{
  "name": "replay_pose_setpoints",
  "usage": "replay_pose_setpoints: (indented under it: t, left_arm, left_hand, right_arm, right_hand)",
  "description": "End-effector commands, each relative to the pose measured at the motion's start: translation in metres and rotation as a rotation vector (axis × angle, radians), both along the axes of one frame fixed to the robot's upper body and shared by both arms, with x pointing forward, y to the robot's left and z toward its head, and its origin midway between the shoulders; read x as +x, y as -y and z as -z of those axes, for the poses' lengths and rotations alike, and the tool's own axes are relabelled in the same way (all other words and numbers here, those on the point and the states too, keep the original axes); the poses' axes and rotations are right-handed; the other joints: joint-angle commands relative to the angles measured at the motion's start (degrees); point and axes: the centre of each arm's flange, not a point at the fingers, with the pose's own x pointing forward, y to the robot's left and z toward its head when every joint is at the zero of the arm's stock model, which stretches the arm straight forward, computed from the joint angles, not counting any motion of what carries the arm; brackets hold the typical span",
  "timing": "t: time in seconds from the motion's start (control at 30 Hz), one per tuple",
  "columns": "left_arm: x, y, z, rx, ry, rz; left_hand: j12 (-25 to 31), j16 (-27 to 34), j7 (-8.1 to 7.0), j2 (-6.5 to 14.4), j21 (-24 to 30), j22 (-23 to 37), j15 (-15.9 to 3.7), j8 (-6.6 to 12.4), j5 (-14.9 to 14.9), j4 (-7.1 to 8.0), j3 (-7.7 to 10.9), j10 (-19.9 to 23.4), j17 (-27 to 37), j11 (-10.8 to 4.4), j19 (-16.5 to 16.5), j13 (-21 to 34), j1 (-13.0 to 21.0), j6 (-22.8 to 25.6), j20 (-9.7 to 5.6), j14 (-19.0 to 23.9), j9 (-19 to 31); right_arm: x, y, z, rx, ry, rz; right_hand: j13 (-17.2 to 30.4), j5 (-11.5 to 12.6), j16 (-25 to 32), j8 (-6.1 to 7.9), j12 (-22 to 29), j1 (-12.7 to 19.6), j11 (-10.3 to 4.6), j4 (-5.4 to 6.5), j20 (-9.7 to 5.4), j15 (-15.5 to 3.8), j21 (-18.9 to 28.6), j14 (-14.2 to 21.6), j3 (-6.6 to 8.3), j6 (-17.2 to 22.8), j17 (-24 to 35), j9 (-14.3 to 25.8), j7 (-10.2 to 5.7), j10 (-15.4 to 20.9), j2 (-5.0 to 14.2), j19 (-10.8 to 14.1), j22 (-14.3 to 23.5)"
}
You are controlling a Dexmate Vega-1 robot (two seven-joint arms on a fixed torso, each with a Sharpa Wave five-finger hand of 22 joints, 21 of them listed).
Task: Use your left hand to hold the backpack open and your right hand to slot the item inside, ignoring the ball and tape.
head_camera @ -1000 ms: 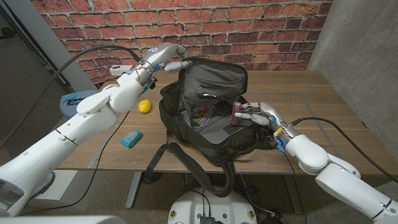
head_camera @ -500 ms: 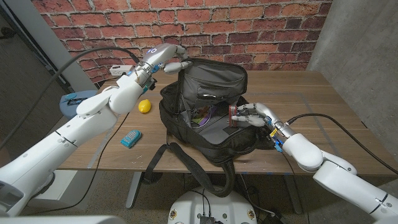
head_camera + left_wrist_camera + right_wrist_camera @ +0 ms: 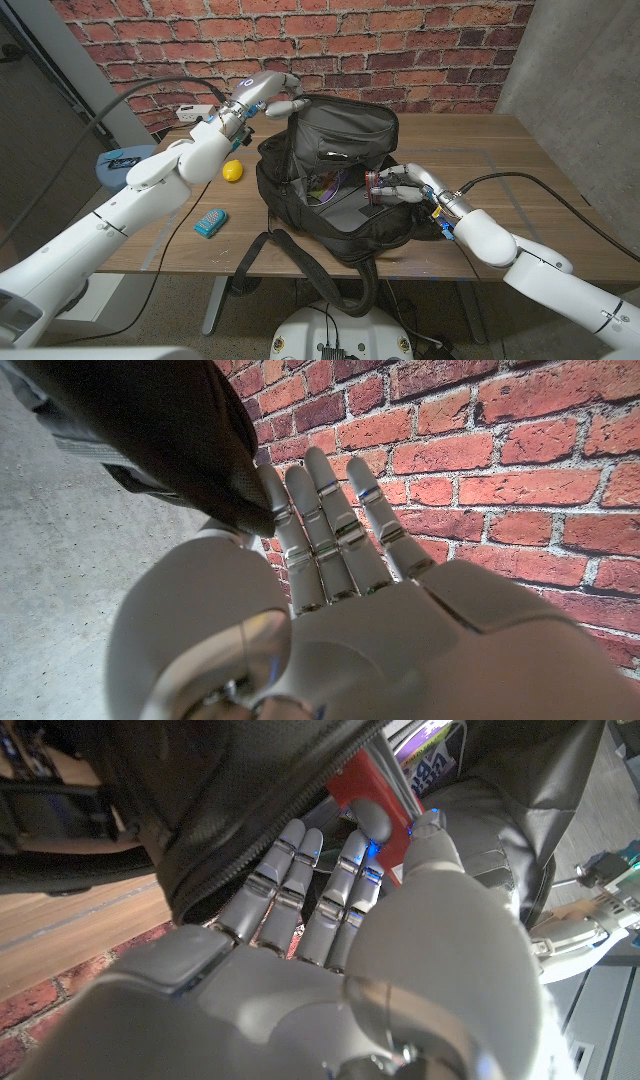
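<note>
backpack (image 3: 330,180) mouth open | flap (image 3: 345,125) upright behind | contents (image 3: 325,186) inside

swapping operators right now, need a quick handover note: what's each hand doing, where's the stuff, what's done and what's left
Left hand: holds the backpack flap up by its top edge, keeping the main compartment open.
Right hand: grips the red item at the right rim of the opening; in the right wrist view the item points into the bag mouth.
Ignore: yellow ball and teal tape, both on the table to the left of the bag.
Done: bag opened, item brought to the opening.
Left: push the item fully inside, let go, withdraw the right hand, then let the flap go.
</note>
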Motion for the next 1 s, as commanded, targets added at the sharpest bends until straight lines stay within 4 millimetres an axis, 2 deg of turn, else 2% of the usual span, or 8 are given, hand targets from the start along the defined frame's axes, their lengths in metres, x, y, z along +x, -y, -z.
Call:
replay_pose_setpoints:
  t: [0.03,0.53,0.7,1.0]
  left_arm:
    - [0.003,0.0,0.003,-0.014,-0.013,0.003]
    - [0.005,-0.002,0.005,-0.027,-0.02,0.004]
    - [0.006,-0.003,0.007,-0.032,-0.025,0.007]
    - [0.009,-0.006,0.01,-0.042,-0.035,0.014]
  left_hand:
    - [0.29,-0.04,-0.14,0.5,0.47,-0.07,0.32,0.28,0.26,0.16,0.42,-0.11,0.24,-0.23,-0.07,0.07,0.19,-0.26,0.03,0.46,0.18]
    - [0.41,-0.13,-0.01,0.42,0.78,-0.1,0.25,0.37,0.3,0.07,0.51,0.02,0.07,-0.25,-0.14,0.06,0.23,-0.12,-0.01,0.63,0.01]
    - [0.59,-0.08,0.09,0.42,0.87,-0.11,0.21,0.55,0.37,-0.05,0.5,0.0,0.15,-0.05,-0.27,0.31,0.44,0.02,0.04,0.56,0.13]
    - [0.6,0.03,0.19,0.45,1.03,-0.13,0.24,0.58,0.42,-0.02,0.42,-0.15,0.33,-0.2,-0.32,0.36,0.54,0.0,0.05,0.43,0.09]
  right_arm:
    - [0.0,-0.005,-0.011,-0.107,0.029,0.017]
    - [0.001,-0.007,-0.018,-0.154,-0.014,-0.006]
    - [0.002,-0.009,-0.02,-0.162,-0.028,-0.015]
    - [0.003,-0.011,-0.023,-0.203,-0.054,-0.023]
  right_hand:
    - [0.26,0.35,0.0,-0.48,-0.22,0.82,0.55,0.1,-4.45,-8.77,0.19,-0.46,-0.28,1.33,0.31,1.33,-2.14,-0.88,1.55,-0.37,0.14]
    - [0.78,0.56,-0.67,-2.6,-1.44,-1.36,1.88,0.73,-3.14,-8.1,0.03,-3.22,-1.82,-2.15,0.62,1.23,-0.36,-4.72,0.45,-1.47,0.12]
    - [1.28,0.92,-1.16,-4.23,-2.31,-2.32,2.91,0.9,-2.5,-7.92,-0.02,-5.12,-2.36,-4.96,0.72,1.13,0.41,-7.88,0.13,-2.21,0.11]
    - [1.44,1.34,-1.89,-5.83,-3.5,-2.5,3.77,0.61,-1.86,-6.84,-0.16,-7.69,-2.63,-7.84,0.57,1.08,1.32,-11.36,-0.28,-3.33,0.11]
